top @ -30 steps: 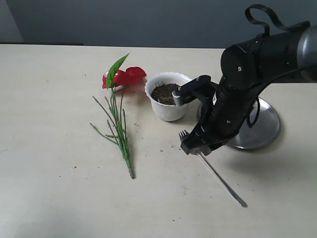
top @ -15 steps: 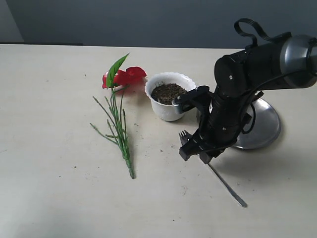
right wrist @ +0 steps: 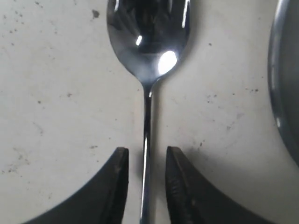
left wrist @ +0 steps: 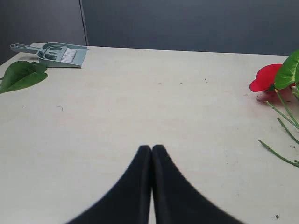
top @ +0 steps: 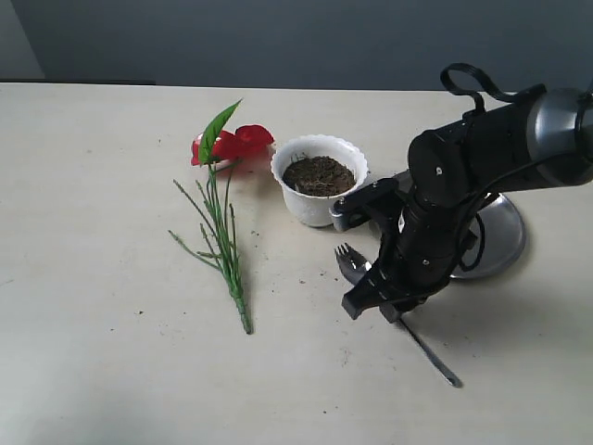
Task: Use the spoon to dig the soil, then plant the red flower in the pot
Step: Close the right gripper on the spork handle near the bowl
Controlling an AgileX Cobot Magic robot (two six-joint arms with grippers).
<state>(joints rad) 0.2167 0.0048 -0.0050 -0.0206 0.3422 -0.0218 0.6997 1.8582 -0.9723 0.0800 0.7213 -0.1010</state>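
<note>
At far left we see the left pincer (left wrist: pixel 151 151) pressed shut and empty above the bare desk (top: pixel 93 306); next the red flower (top: pixel 233 142) lies flat, stems trailing toward the near edge; just beside its bloom stands the pot (top: pixel 315 211), the soil (top: pixel 319 174) filling it; right of that the spoon (top: pixel 351 263) lies on the desk, the right pincer (right wrist: pixel 146 156) spread open astride its handle, a gap either side; a steel plate (top: pixel 500 241) sits behind.
</note>
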